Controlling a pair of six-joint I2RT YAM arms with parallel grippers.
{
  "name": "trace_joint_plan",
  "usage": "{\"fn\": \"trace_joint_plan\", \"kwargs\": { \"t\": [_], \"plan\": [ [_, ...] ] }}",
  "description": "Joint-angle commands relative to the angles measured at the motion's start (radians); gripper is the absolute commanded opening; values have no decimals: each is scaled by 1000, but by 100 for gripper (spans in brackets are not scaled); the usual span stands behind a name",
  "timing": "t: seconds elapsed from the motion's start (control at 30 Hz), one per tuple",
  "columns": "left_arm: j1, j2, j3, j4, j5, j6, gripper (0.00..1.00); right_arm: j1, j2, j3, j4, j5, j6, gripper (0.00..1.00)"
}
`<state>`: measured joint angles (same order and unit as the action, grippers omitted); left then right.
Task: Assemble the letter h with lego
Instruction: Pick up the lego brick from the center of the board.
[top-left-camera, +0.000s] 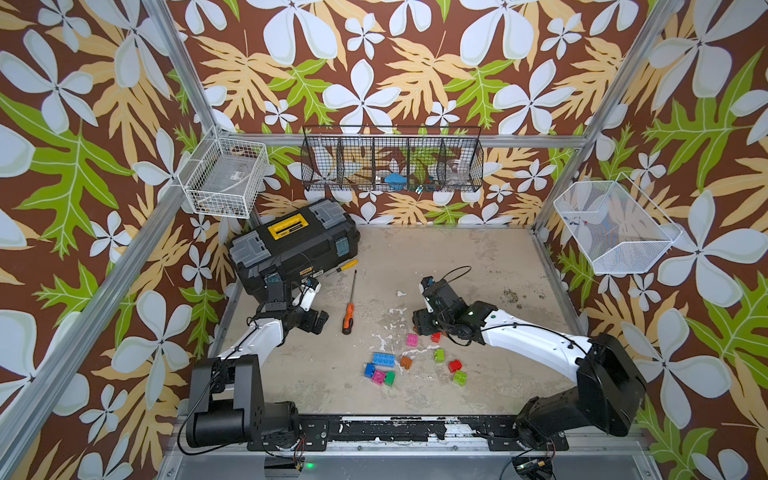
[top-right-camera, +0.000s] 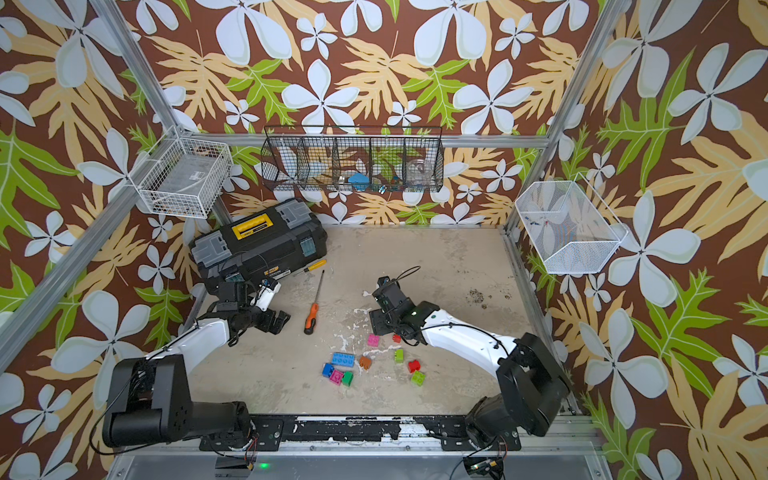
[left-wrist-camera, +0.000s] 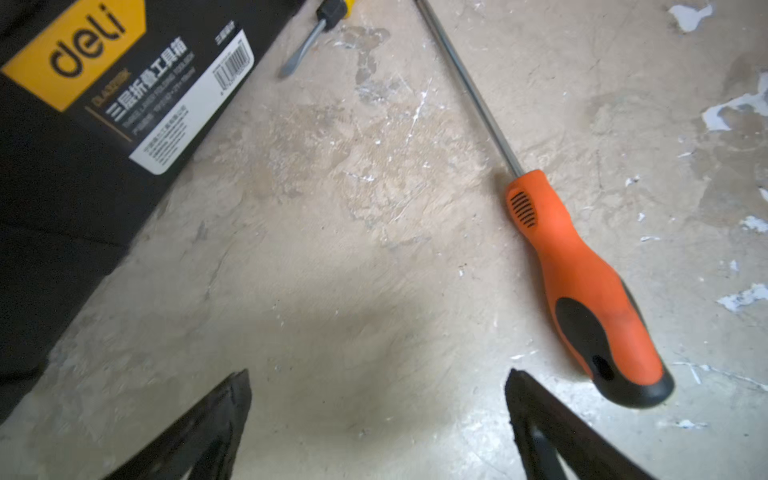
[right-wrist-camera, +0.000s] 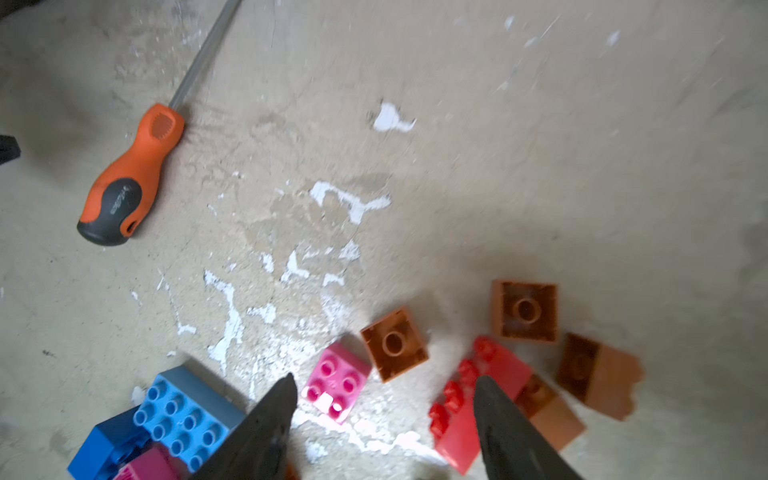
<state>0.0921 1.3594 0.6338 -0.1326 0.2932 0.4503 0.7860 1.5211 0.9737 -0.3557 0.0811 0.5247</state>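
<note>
Front-centre on the table (top-left-camera: 457, 257), lego bricks (top-left-camera: 411, 340) lie loose: both top views show two pink, two red, three green, two blue, one orange. Right wrist view alone reveals four orange-brown bricks (right-wrist-camera: 524, 309). Right gripper (right-wrist-camera: 386, 379) and left gripper (left-wrist-camera: 378, 374) gape, empty.

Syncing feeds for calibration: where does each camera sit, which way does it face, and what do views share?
Top views: high behind left arm and right arm, both shown, facing down at the table.
Left wrist: faces toolbox, orange screwdriver; open left gripper shows.
Right wrist: faces lego; open right gripper shows.
Shared: all see the orange screwdriver.
</note>
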Motion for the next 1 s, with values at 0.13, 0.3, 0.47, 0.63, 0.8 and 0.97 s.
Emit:
{"fn": "trace_joint_plan", "kwargs": {
  "t": [0.13, 0.3, 0.47, 0.63, 0.8, 0.97],
  "plan": [
    [6, 10, -17, 3, -10, 13, 100, 106, 184, 104, -104, 36, 295, 70],
    [6, 23, -26, 11, -20, 6, 100, 106, 224, 99, -132, 55, 375, 68],
    [6, 28, -26, 17, -24, 3, 100, 106, 243, 82, -96, 7, 389, 62],
    [6, 28, -31, 27, -40, 0, 100, 105, 263, 90, -67, 12, 377, 44],
    [6, 30, -38, 34, -45, 1, 100, 105, 277, 149, -116, 88, 335, 35],
    [6, 35, -40, 37, -48, 0, 100, 95, 286, 252, -148, 140, 270, 29]
  ]
}}
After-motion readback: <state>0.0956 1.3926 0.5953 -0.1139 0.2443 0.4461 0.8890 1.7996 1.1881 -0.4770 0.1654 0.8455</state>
